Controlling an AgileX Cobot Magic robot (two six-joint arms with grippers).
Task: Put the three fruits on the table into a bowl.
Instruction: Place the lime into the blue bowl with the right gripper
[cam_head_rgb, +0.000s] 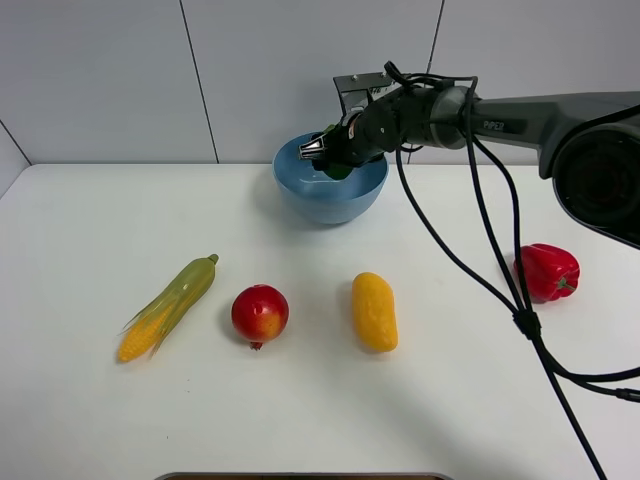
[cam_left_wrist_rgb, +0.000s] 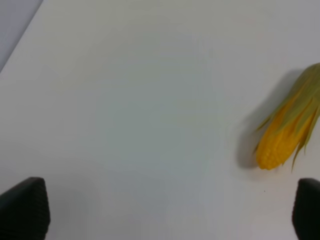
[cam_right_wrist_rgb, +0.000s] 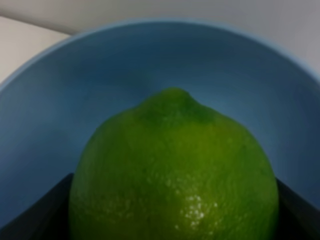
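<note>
My right gripper (cam_head_rgb: 333, 158) reaches over the light blue bowl (cam_head_rgb: 300, 195) at the back of the table (cam_head_rgb: 320, 420) and is shut on the green lime (cam_right_wrist_rgb: 175, 175). The right wrist view shows the lime filling the space between the dark fingers (cam_right_wrist_rgb: 35, 210), with the bowl's inside (cam_right_wrist_rgb: 75, 100) behind it. The red fruit with yellow blush (cam_head_rgb: 260, 313) and the yellow mango (cam_head_rgb: 374, 311) lie on the table in front of the bowl. My left gripper (cam_left_wrist_rgb: 170, 210) is open above bare tabletop, its fingertips (cam_left_wrist_rgb: 22, 207) wide apart, beside the corn's tip.
A green-husked corn cob (cam_head_rgb: 170, 305) lies left of the red fruit, also seen as the corn cob (cam_left_wrist_rgb: 285, 135) in the left wrist view. A red bell pepper (cam_head_rgb: 546, 271) sits at the right. Black cables (cam_head_rgb: 520, 320) hang from the right arm across the table's right side.
</note>
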